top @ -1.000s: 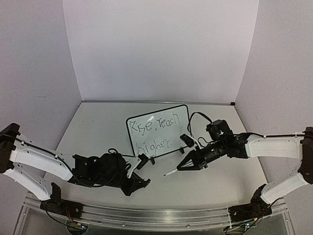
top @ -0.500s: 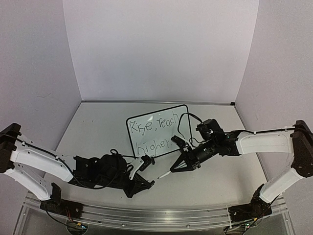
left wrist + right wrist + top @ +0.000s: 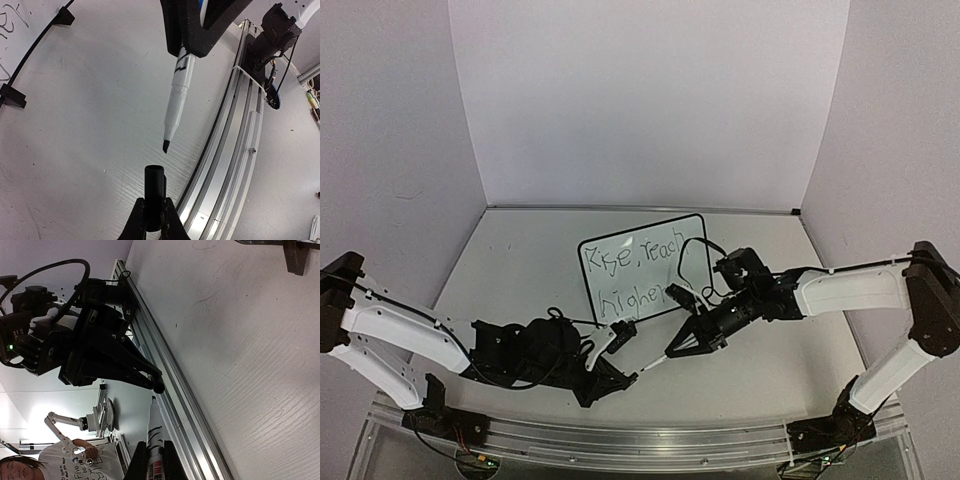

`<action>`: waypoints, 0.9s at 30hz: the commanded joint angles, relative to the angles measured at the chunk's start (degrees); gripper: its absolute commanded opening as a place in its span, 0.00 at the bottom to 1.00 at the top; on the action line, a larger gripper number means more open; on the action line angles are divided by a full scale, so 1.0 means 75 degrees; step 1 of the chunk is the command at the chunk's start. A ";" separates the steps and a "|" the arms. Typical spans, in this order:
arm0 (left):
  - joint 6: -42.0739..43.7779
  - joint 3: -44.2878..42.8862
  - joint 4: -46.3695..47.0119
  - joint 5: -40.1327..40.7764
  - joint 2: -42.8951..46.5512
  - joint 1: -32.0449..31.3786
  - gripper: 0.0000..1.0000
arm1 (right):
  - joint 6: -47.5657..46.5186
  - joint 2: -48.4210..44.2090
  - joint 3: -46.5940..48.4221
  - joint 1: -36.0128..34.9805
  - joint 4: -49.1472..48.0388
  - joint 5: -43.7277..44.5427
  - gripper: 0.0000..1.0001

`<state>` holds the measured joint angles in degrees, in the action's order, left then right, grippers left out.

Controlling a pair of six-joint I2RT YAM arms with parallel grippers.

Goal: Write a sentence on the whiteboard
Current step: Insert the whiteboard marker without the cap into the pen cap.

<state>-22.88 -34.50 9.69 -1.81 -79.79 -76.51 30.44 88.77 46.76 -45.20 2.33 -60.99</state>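
Black cap is pinched tight between the closed fingers of the left gripper. The right gripper is squeezed shut on a white marker. The marker's dark tip points at the cap, very near it but not touching. Just behind the right gripper stands the whiteboard, with the sentence on it in two lines.

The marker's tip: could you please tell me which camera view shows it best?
The left wrist view: the marker's tip stands bare and sharp against the table, just short of the cap. The right wrist view shows it foreshortened, beyond the barrel; the top view shows only a speck.
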 commanded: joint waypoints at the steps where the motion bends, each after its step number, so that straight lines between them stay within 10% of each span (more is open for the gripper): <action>1: 0.0098 -0.0262 0.0326 -0.0027 -0.0014 -0.0049 0.00 | -0.0156 0.0124 0.0353 -0.0062 -0.0173 -0.0060 0.00; 27: 0.0088 -0.0216 0.0358 0.0075 0.0043 -0.0103 0.00 | -0.0238 0.0647 0.0423 -0.0202 -0.0216 -0.0255 0.00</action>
<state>-22.55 -34.50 10.33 -1.79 -79.79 -76.95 29.95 92.38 48.02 -46.06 2.10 -61.61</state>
